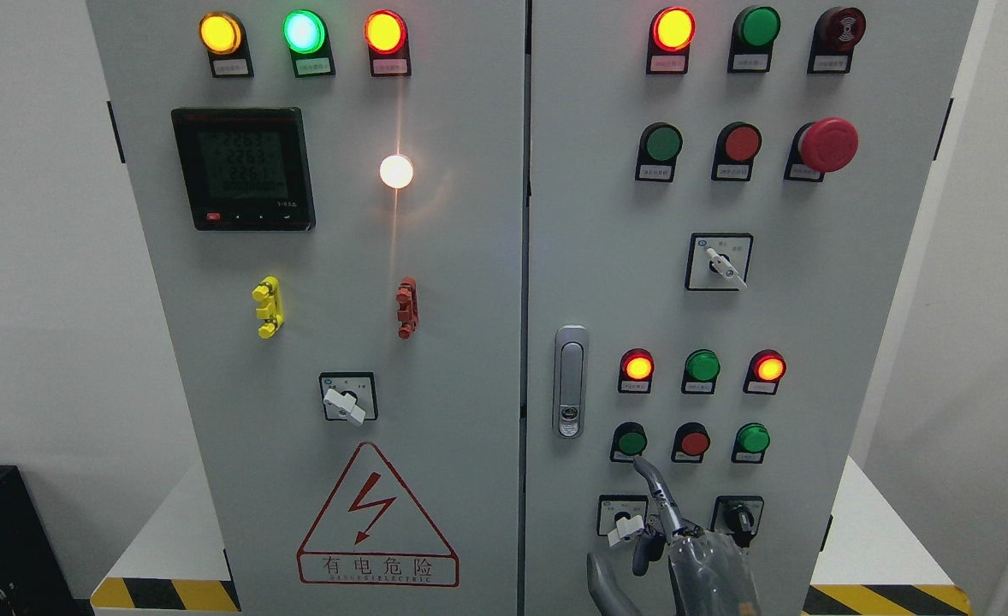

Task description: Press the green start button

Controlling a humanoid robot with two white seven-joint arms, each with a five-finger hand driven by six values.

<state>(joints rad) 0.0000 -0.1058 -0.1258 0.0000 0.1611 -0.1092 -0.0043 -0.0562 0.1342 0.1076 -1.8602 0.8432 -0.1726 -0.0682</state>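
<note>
The grey control cabinet (pixel 470 282) fills the head view. Low on its right door is a row of three push buttons: a green one (pixel 631 442) at the left, a red one (pixel 693 443) in the middle and a second green one (pixel 752 439) at the right. My right hand (pixel 667 535) rises from the bottom edge with its index finger (pixel 654 488) stretched up and the other fingers curled. The fingertip sits just under the left green button, at its lower rim; whether it touches is unclear. The hand holds nothing.
Behind the hand are two rotary switches (pixel 624 524) (pixel 737 518). A door latch (pixel 570 381) stands left of the buttons. Above them are lit red lamps (pixel 637 367) (pixel 767 368) and a green lamp (pixel 702 366). A red mushroom stop button (pixel 827 144) sits higher up.
</note>
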